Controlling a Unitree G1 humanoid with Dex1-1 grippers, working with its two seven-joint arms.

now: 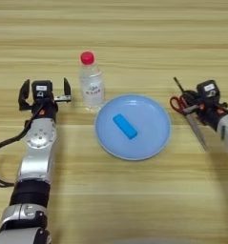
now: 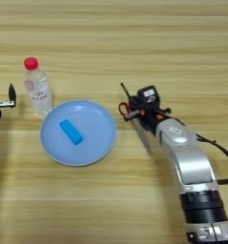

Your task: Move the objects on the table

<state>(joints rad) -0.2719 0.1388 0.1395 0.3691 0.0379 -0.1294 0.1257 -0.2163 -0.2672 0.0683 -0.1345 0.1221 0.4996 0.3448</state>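
Left eye view is showing us a light wooden tabletop (image 1: 134, 200) with long grain stripes, and on it a round light-blue plate (image 1: 153, 138) lying near the middle. A small bright-blue rectangular block (image 1: 124, 126) is resting flat inside the plate, set at a slant and a little left of the plate's centre. Just beyond the plate's upper left rim, a clear plastic bottle with a red cap (image 1: 91, 84) is standing upright; we cannot tell whether it is touching the plate.

We are seeing the left gripper (image 1: 44, 90) hovering left of the bottle with its two black fingers spread wide apart, holding nothing; its right finger is sitting near the bottle.

Right of the plate, the right gripper (image 2: 138, 112) is positioned right at a pair of scissors with red handles (image 2: 136, 120), whose grey blades are pointing down toward us. A thin black stick (image 2: 124, 90) is poking out beyond the gripper, its lower part hidden. The fingers are masked by the handles, so we cannot tell whether they are gripping the scissors or merely lying against them.
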